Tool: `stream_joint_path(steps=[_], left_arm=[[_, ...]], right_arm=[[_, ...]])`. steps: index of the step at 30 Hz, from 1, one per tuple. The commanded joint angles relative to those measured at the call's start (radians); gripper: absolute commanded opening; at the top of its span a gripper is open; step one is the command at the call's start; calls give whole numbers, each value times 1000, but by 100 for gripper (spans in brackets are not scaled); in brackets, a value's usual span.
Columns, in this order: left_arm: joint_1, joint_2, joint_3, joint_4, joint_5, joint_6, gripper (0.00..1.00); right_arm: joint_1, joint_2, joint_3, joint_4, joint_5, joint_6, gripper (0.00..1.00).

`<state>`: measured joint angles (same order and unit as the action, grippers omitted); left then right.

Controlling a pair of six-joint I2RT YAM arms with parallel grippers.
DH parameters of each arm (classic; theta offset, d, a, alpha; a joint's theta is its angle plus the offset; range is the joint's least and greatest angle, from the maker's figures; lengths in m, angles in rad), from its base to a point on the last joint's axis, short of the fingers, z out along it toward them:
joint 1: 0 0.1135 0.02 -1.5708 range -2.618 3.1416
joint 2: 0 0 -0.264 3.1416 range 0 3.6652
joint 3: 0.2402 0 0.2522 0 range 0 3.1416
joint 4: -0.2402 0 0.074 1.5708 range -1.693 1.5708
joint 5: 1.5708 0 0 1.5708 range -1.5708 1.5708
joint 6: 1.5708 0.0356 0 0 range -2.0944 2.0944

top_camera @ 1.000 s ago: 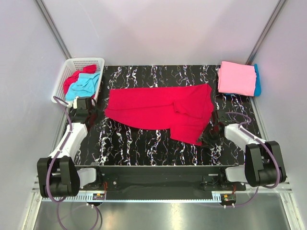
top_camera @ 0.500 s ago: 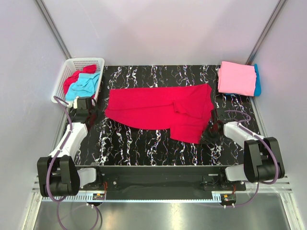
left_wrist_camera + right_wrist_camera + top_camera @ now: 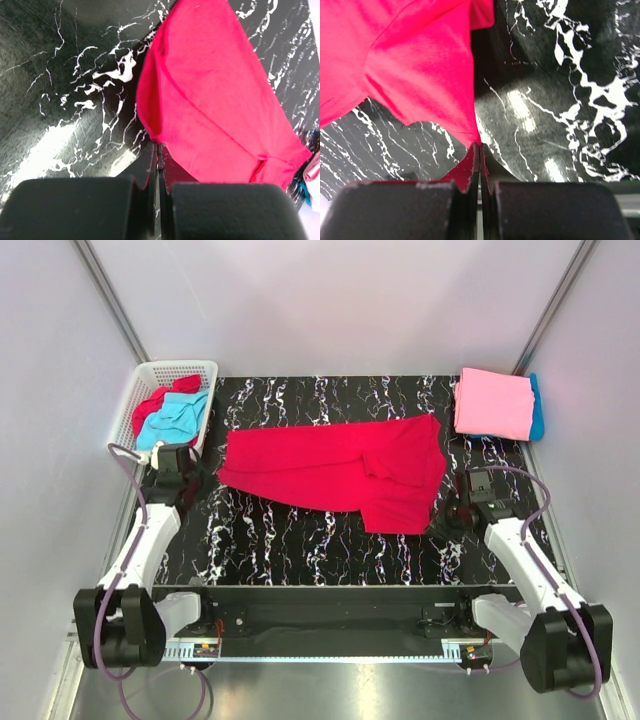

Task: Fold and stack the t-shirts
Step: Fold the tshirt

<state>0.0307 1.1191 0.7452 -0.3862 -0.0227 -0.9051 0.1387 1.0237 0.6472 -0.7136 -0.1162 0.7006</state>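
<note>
Change: my right pincer (image 3: 479,146) has just clamped shut on the crimson red cloth t-shirt (image 3: 320,465), at its corner.
Other side: my left pincer (image 3: 157,146) is shut, seemingly pinching the far end.
Shirt: spread out, right of the white plastic lattice basket (image 3: 180,364).
Meaning: I judge folding can start.

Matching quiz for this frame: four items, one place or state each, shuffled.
Column A
1. crimson t-shirt
2. pink t-shirt
3. basket
4. right gripper

Column B
a. folded, at the far right corner
b. shut on a corner of the crimson cloth
c. laid out across the middle
d. white lattice, at the far left corner

Pairs: 1-c, 2-a, 3-d, 4-b
</note>
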Motion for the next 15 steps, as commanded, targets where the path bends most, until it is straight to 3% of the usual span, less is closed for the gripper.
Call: stream_joint_path(steps=[1,10,15], left_arm=[[-8,-71,-9,-23,-5,21,0],[-11,-136,-56,-69,-71,-11,0],[-15,-102,-49,-72,-103,-40,0]], right_arm=[[9,-43,54,-90,38,-12,0],[9,-86,97,-93,42,-7,0],[9,-18,172,-52,70,-36,0]])
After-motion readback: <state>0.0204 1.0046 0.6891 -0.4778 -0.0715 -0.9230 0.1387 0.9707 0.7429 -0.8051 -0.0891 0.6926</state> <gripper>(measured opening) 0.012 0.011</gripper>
